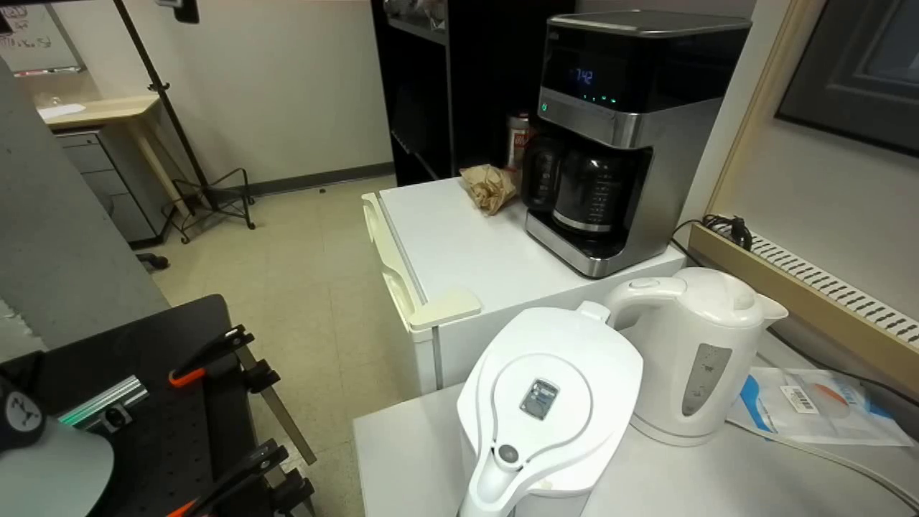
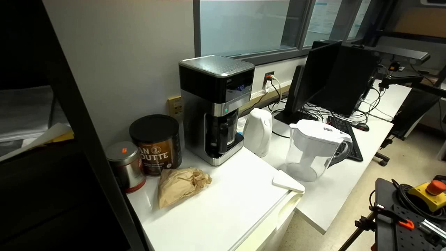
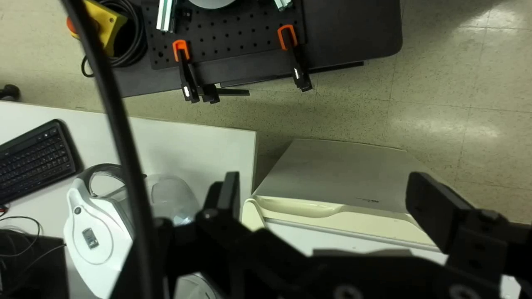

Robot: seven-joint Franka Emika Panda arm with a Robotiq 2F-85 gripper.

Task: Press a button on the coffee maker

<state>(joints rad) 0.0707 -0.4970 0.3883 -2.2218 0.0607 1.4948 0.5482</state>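
1. Upper right of the frame in an exterior view, there's your target: the coffee maker [image 1: 650, 129], upright on the white fridge [image 1: 467, 248], a green-lit button [image 1: 543, 106] glowing on its front.
2. Over to the wrist view: your gripper [image 3: 324, 189] has its fingers well apart, nothing held between them, and you can't make out the coffee maker there; you look to be at the approach, with the press to come.
3. Bring those fingers together first: one narrow tip suits so small a target.
4. Now square up to the front, push short and light, then back straight out; a hard, slanted shove could slide the coffee maker. Which button counts isn't said, so choose before touching.
5. Watch your flanks: kettle [image 1: 703, 352] and filter pitcher [image 1: 553, 427] sit lower right, a paper bag [image 1: 488, 188] just left of the coffee maker.
6. Roomiest lane, likely: in over the fridge's front edge, minding that black cable [image 3: 123, 153] down the wrist view's left.
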